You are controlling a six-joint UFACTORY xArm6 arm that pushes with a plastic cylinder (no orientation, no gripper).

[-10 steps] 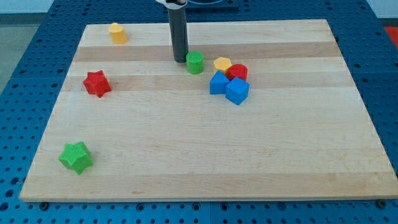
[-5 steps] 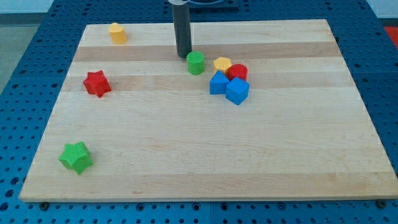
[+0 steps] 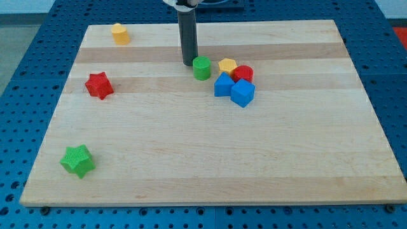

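Observation:
My tip (image 3: pixel 189 63) rests on the board just left of and slightly above the green cylinder (image 3: pixel 201 67), touching or almost touching it. Right of the cylinder sits a tight cluster: a yellow block (image 3: pixel 227 65), a red cylinder (image 3: pixel 243 73), and two blue blocks, one a cube (image 3: pixel 243 93) and the other (image 3: pixel 222 84) pressed against its left. A red star (image 3: pixel 98 85) lies at the view's left. A green star (image 3: pixel 77 160) lies at the bottom left. A yellow cylinder (image 3: pixel 119 33) stands at the top left.
The wooden board (image 3: pixel 210 159) lies on a blue perforated table (image 3: pixel 25 57), which shows around all its edges.
My tip has moved a little to the right, then slightly down against the green cylinder, which has shifted a few pixels right and down toward the cluster. The other blocks have not moved.

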